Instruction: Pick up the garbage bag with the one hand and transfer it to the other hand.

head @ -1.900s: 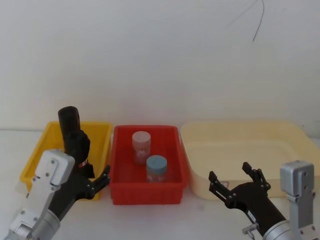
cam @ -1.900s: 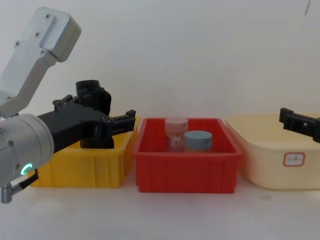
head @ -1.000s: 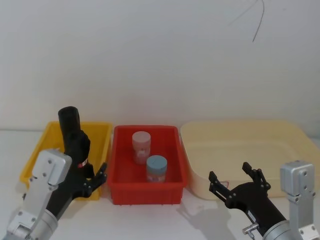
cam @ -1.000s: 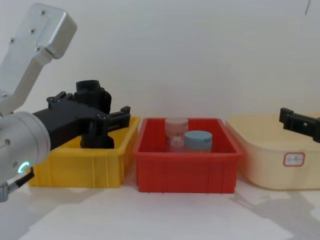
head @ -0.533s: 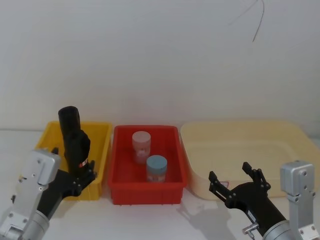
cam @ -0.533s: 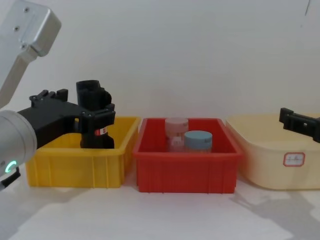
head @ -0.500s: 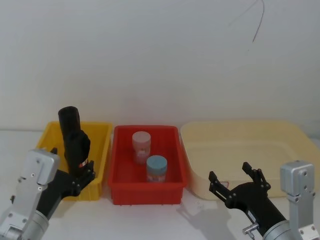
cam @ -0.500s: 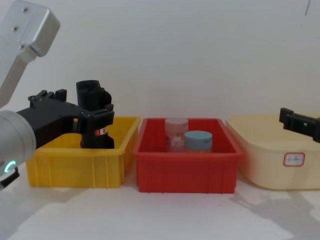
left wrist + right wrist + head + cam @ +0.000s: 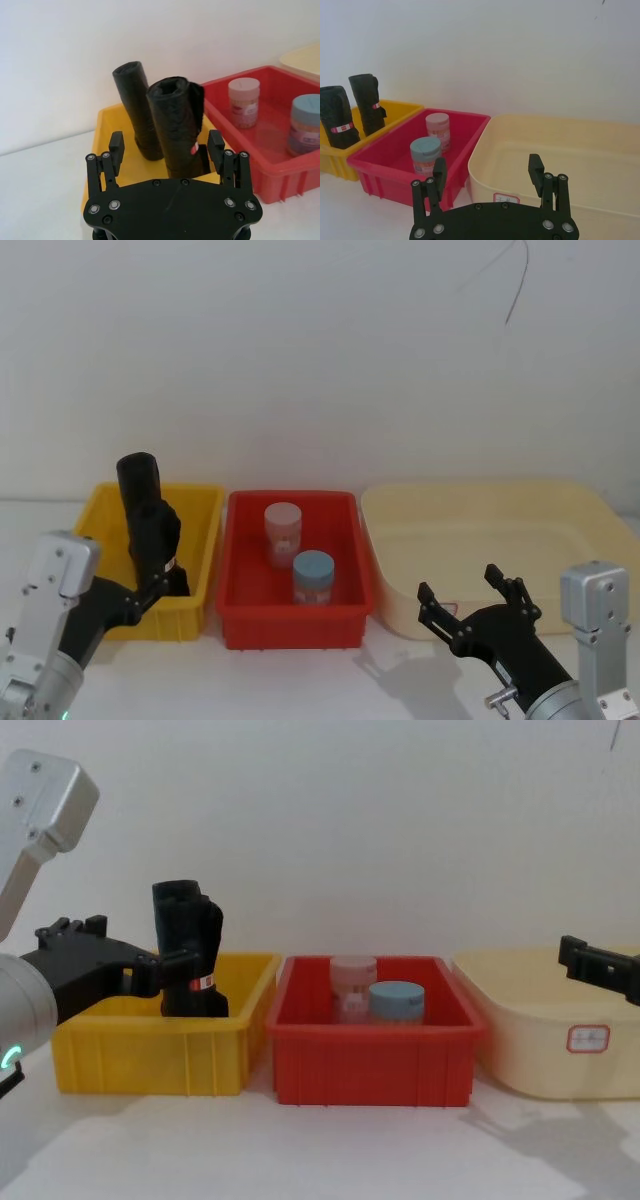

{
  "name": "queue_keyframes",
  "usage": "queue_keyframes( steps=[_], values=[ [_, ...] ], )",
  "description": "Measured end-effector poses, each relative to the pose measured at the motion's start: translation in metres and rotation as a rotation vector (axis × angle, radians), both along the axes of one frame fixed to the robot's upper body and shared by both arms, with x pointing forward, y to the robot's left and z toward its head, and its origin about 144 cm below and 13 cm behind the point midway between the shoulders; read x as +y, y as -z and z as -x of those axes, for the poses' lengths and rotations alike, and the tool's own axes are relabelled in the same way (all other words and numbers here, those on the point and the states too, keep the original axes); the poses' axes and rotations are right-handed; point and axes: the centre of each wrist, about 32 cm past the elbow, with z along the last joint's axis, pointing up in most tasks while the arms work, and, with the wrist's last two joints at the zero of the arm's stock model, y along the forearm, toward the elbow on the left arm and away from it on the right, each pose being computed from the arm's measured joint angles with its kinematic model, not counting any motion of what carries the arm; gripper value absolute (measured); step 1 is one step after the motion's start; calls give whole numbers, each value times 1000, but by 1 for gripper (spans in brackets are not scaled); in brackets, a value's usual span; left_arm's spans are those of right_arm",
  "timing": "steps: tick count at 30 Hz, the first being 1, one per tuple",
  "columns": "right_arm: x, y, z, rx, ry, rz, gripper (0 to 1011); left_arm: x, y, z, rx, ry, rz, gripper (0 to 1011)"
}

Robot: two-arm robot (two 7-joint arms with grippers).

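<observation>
Left wrist view looks straight at the garbage bag (image 9: pixel 172 125), a black roll with a red label standing upright in the yellow bin (image 9: pixel 131 167), just beside a second roll (image 9: pixel 134 107). It looks light, firm at the core but soft-skinned and slippery, so I'd squeeze it at mid-height, above the bin wall. The left gripper (image 9: pixel 166 140) is held level, spread wide, just short of the roll. The right gripper (image 9: pixel 487 164) waits wide open before the cream bin (image 9: pixel 600 165).
</observation>
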Motion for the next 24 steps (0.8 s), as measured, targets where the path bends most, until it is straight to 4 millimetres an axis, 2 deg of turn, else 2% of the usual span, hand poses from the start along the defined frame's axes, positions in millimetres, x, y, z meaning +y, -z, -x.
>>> queue_keyframes(
  steps=[10,24],
  values=[
    [0,0,0,0,0,0,1000,0,2,-15,9,3,17,1001],
    [0,0,0,0,0,0,1000,-9,3,-35,16,63,47,1000]
  ],
)
